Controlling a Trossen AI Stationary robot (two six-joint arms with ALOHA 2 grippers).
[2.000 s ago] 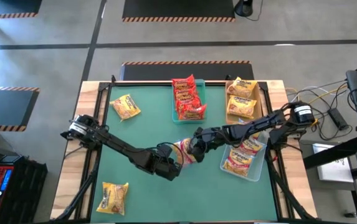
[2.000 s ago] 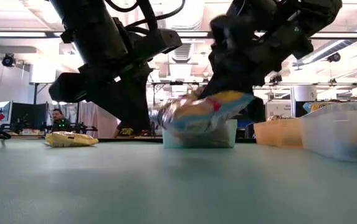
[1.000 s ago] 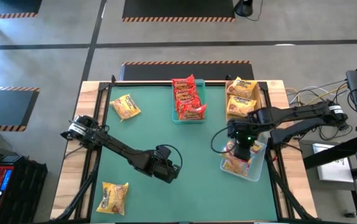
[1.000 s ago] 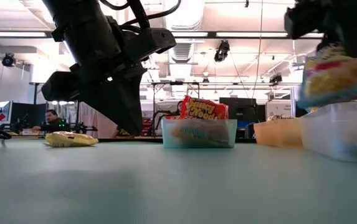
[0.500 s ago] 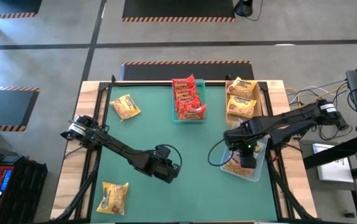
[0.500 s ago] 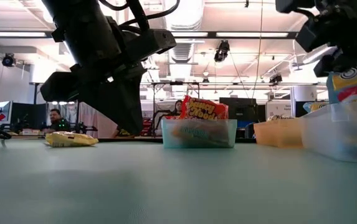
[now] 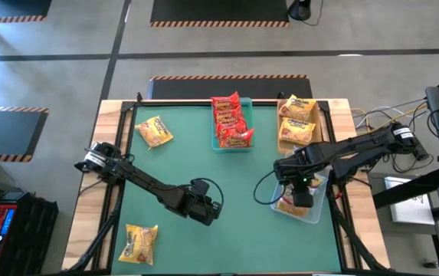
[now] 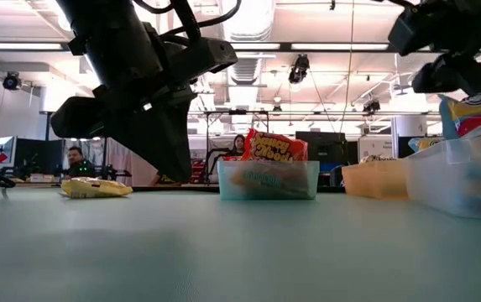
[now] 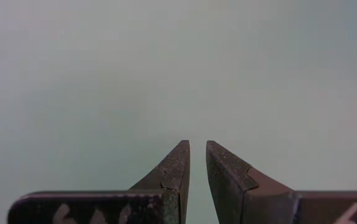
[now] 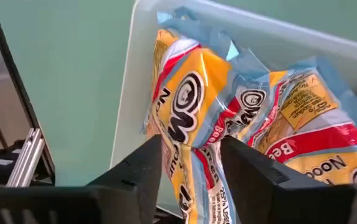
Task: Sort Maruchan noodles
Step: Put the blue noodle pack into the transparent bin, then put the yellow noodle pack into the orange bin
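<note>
Green matting covers my table (image 7: 204, 161), and I have both arms over it. My right gripper (image 7: 299, 195) hangs above the clear tray (image 7: 316, 211) on the table's right side, and in its wrist view a yellow-white packet with red and blue print (image 10: 187, 118) sits between its two fingers (image 10: 138, 168), over the tray's edge. I cannot tell whether those fingers are clamped on the packet or standing apart from it. More packets of the same print (image 10: 303, 118) lie beside it inside that tray.

My left gripper (image 7: 204, 208) waits low over the bare mat near the table's middle, its fingers (image 9: 177, 168) pressed nearly together with nothing between them.

Red packets (image 7: 230, 119) are stacked in the teal tray (image 7: 217, 142) at the far middle of the table, and yellow-orange packets (image 7: 297, 119) fill the tan tray (image 7: 322, 115) just to its right. Two yellow-orange packets lie loose on the mat: one (image 7: 155, 131) at the far left, the other (image 7: 141, 243) at the near left edge.

In the low view I see a person (image 8: 75, 159) seated at a desk in the room behind.
</note>
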